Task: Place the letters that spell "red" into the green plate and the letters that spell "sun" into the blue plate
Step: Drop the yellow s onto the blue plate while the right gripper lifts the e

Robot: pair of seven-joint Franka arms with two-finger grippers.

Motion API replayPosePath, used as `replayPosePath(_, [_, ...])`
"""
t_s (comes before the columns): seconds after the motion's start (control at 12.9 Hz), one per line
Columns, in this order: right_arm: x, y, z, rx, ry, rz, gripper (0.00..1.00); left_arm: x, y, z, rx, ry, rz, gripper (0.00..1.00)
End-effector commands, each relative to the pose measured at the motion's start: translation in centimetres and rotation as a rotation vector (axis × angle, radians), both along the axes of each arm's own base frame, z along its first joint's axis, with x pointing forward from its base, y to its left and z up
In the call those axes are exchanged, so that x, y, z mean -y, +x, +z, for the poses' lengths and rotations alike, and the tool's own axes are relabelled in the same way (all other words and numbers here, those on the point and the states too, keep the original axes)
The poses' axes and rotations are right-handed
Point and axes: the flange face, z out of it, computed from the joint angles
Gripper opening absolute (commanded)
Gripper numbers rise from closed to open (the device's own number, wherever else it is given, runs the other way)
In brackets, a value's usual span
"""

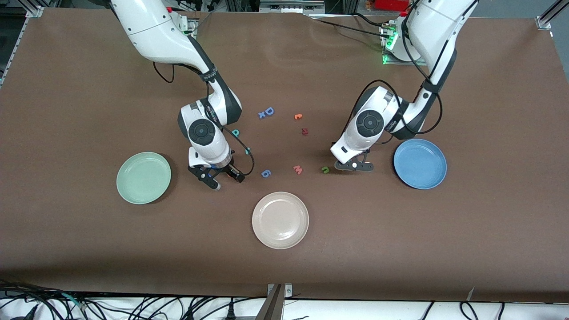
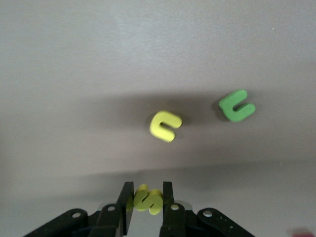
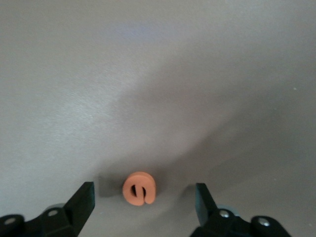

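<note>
Yellow "s" [image 2: 147,199] half-hidden, clamped in left jaws; right jaws wide round orange "e" [image 3: 139,188].

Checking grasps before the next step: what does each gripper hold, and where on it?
The left gripper pinches the yellow "s" across its sides. The right gripper holds nothing, open around the orange "e".

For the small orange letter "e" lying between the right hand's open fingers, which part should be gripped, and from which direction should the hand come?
Grip the orange "e" across its round outer edge, coming straight down from above. It lies flat on the table, so only its sides offer hold. The right hand is open and already straddles it, one finger on each side; lowering and closing should probably catch it.
</note>
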Motion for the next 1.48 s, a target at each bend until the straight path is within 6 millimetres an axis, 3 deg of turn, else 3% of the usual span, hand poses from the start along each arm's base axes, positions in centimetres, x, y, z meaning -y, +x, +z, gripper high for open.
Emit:
replayPosePath(0.0, [-0.4, 0.2, -0.4, -0.014, -0.008, -0.010, 0.86, -3.3, 1.1, 4.0, -0.007, 0.031, -0.082, 0.17])
replayPosePath(0.39, [-0.8, 0.8, -0.7, -0.030, -0.017, -0.011, 0.66, -13.7, 4.3, 3.9, -0.048, 0.016, -0.219, 0.18])
replayPosePath(0.47, [-0.7, 0.7, -1.1, -0.035, -0.020, -0.010, 0.63, -15.1, 4.7, 3.7, -0.045, 0.043, -0.244, 0.19])
replayPosePath(0.86, [-0.7, 0.9, -1.6, -0.036, -0.023, -0.005, 0.35, -19.9, 4.7, 1.5, -0.088, 0.050, -0.249, 0.21])
replayPosePath(1.01, [-0.9, 1.1, -1.6, -0.041, -0.026, -0.005, 0.30, -21.9, 4.2, 0.7, -0.110, 0.041, -0.250, 0.21])
replayPosePath(1.17, [-1.0, 1.2, -1.4, -0.043, -0.026, -0.003, 0.26, -22.3, 3.4, -0.1, -0.128, 0.040, -0.245, 0.22])
replayPosePath(1.4, [-1.0, 1.3, -1.4, -0.043, -0.025, -0.004, 0.21, -24.0, 1.8, -2.0, -0.161, 0.033, -0.220, 0.33])
